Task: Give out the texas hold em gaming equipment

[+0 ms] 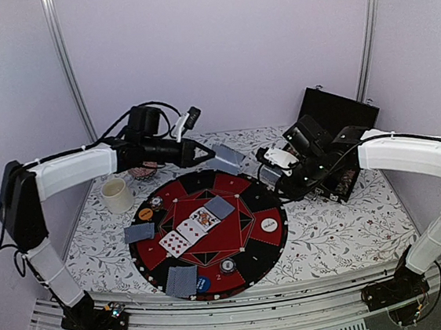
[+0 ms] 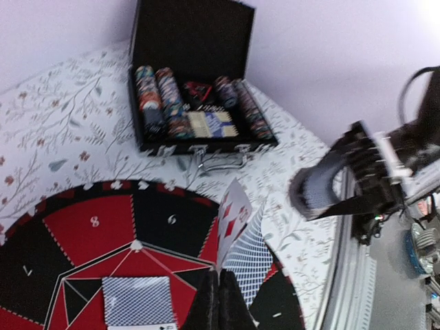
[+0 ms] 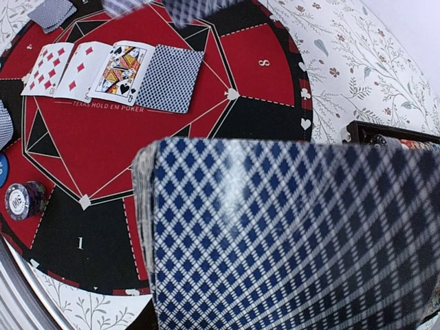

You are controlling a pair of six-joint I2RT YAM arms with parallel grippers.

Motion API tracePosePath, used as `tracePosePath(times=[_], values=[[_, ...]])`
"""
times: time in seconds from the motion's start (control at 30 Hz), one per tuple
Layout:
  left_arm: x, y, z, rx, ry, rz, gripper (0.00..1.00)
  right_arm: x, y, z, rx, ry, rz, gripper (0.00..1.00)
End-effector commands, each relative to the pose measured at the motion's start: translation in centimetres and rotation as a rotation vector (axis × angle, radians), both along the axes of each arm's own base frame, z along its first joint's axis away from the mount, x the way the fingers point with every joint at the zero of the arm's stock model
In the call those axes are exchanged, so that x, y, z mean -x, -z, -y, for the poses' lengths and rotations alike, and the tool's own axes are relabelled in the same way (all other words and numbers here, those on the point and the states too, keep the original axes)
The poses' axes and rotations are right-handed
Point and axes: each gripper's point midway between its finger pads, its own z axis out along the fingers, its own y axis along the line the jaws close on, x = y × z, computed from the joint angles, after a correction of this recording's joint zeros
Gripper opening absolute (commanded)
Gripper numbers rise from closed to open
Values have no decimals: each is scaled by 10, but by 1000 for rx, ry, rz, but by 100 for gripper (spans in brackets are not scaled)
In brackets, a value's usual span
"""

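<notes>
Two arms reach over a round red-and-black mat on the floral surface. Your left tool is pinched shut on two cards, held upright above the mat's far edge. One shows red diamonds, the other its grey-blue back. Your right tool is narrowed on the deck, whose patterned back fills the right wrist view and hides the fingers. At the mat's centre lies a row of four cards, three face up and one face down. An orange disc, a white disc and a blue disc rest near the mat's rim. The open black case stands at the far right, holding rows of striped chips.
</notes>
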Motion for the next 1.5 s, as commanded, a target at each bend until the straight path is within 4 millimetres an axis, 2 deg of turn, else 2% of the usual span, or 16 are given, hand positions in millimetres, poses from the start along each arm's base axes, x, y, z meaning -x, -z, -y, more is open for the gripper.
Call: tracePosePath(times=[0.0, 0.1, 0.13, 0.17, 0.33, 0.43, 0.67, 0.8, 1.03, 1.2, 1.47], values=[[32, -53, 1, 207, 86, -12, 0, 4, -25, -10, -84, -46, 28, 39], [45, -55, 4, 270, 135, -97, 0, 8, -29, -15, -106, -71, 27, 39], [49, -55, 5, 294, 146, -140, 0, 6, -43, -20, -128, -77, 51, 39], [52, -56, 7, 316, 161, -166, 0, 7, -46, -22, -134, -83, 57, 39], [56, -53, 12, 351, 185, -224, 0, 13, -48, -33, -138, -112, 54, 39], [62, -58, 13, 404, 216, -233, 0, 16, -53, -38, -156, -127, 57, 39], [65, -52, 15, 408, 240, -276, 0, 17, -54, -45, -143, -141, 65, 40], [67, -62, 12, 429, 246, -250, 0, 17, -57, -46, -142, -144, 70, 39], [53, -75, -11, 403, 128, -166, 0, 18, -58, -39, -131, -134, 89, 39], [60, -92, -14, 444, 146, -138, 0, 19, -58, -40, -137, -141, 84, 39], [68, -70, -4, 477, 172, -255, 0, 20, -72, -48, -186, -161, 94, 40]])
